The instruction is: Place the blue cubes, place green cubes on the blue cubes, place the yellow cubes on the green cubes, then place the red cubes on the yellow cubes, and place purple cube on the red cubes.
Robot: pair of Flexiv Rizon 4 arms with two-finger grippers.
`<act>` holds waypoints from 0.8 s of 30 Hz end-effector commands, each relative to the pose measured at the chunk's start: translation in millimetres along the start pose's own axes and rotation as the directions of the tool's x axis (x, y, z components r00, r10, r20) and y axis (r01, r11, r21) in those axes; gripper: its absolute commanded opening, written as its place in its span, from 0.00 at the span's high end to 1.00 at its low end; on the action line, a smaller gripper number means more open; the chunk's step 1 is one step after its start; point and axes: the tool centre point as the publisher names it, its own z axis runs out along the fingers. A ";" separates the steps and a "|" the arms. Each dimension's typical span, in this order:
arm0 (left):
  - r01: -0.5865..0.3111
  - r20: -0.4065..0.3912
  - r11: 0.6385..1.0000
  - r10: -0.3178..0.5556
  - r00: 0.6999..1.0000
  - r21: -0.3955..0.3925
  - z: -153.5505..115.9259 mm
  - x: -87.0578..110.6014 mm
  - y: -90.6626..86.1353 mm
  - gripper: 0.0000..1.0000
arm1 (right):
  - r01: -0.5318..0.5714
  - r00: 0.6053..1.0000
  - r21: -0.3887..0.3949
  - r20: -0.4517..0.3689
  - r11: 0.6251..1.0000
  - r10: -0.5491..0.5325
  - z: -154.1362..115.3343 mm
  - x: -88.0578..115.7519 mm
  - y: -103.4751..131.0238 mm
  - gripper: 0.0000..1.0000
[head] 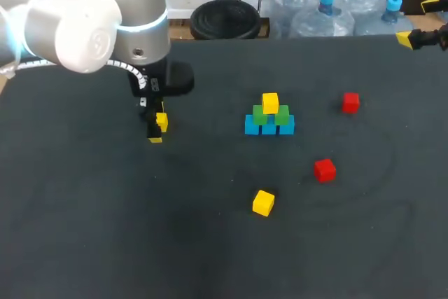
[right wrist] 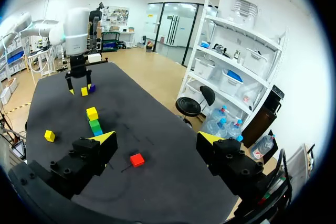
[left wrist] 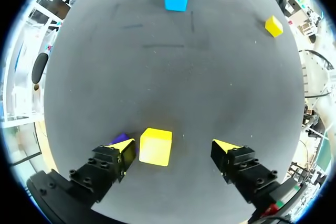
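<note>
On the matte black table (head: 84, 243), at nine o'clock from the block pile: the left gripper (left wrist: 175, 148), fingers spread wide around a small yellow cube (left wrist: 155, 146). Cube resting on the table between the fingers, hard by one yellow tip and well clear of the other, so not gripped. Just behind that nearer finger, a sliver of a purple cube (left wrist: 122, 138). Near table centre, a row of blue cubes (head: 269, 128), with two green cubes (head: 282, 115) on top and a stacked yellow cube (head: 270, 102) crowning them. At two o'clock from the pile, apart from it, a red cube (head: 351, 102). At five o'clock, a second red cube (head: 324, 170). At six o'clock, a loose yellow cube (head: 263, 202). Far off at the table's two o'clock edge, the right gripper (right wrist: 156, 139), likewise wide open, with nothing between its fingers.
</note>
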 end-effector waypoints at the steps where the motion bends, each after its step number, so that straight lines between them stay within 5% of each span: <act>1: 0.007 -0.008 1.000 -0.007 1.000 -0.006 1.5 -3.2 1.1 0.25 | 0.000 1.000 0.001 0.000 1.000 0.000 0.2 0.1 0.1 0.00; 2: 0.008 -0.006 1.000 -0.008 1.000 -0.008 1.8 -3.5 1.1 0.42 | 0.000 1.000 0.001 0.000 1.000 0.000 0.2 0.1 0.1 0.00; 4: 0.001 -0.004 1.000 -0.001 1.000 -0.010 2.0 -5.6 0.3 0.61 | 0.000 1.000 0.001 0.000 1.000 0.000 0.2 0.1 0.1 0.00; 6: -0.005 -0.009 1.000 0.005 1.000 -0.011 2.8 -6.7 -0.4 0.95 | 0.000 1.000 0.001 0.000 1.000 0.000 0.2 0.1 0.1 0.00; 7: -0.008 -0.009 1.000 0.008 1.000 -0.008 3.3 -7.0 -0.9 1.00 | 0.000 1.000 0.001 0.000 1.000 0.000 0.2 0.1 0.1 0.00; 15: -0.002 -0.002 0.999 0.002 1.000 0.041 -20.0 -17.8 -0.1 1.00 | 0.000 1.000 0.001 0.000 1.000 0.000 0.2 0.1 0.1 0.00; 24: -0.029 0.024 0.997 0.028 0.999 0.067 -92.0 -88.7 5.4 1.00 | 0.000 1.000 0.001 0.000 1.000 0.000 0.2 0.1 0.1 0.00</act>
